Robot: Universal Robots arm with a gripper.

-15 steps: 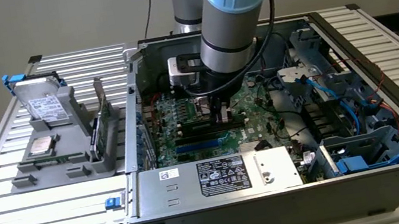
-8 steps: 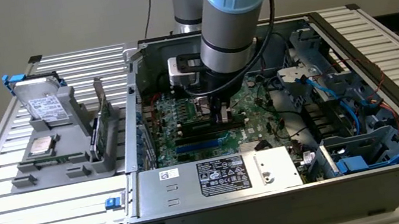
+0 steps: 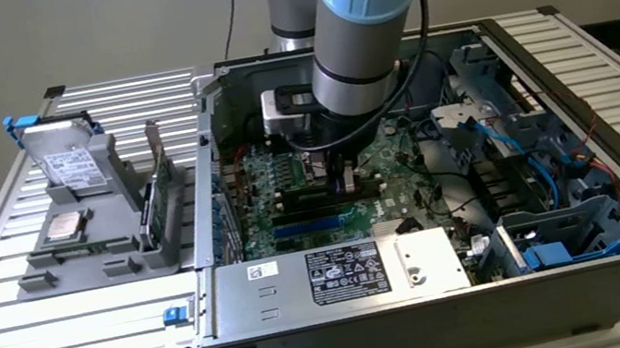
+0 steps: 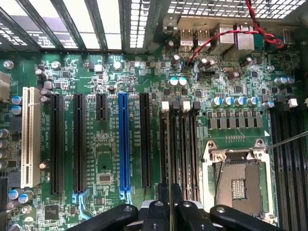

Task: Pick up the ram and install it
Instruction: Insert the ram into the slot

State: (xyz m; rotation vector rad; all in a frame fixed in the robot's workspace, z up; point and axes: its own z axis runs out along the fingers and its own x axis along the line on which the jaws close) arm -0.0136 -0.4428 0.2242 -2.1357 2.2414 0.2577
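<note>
One ram [image 4: 169, 166], edge-on, clamped by the gripper [image 4: 170, 192], jaws nearly together.
Its long axis lies parallel to the black memory slots [image 4: 185, 144] just beneath, mid-frame.

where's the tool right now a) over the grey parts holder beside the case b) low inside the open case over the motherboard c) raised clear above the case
b: the tool is down inside the case, just above the motherboard, well away from the grey parts holder.
</note>
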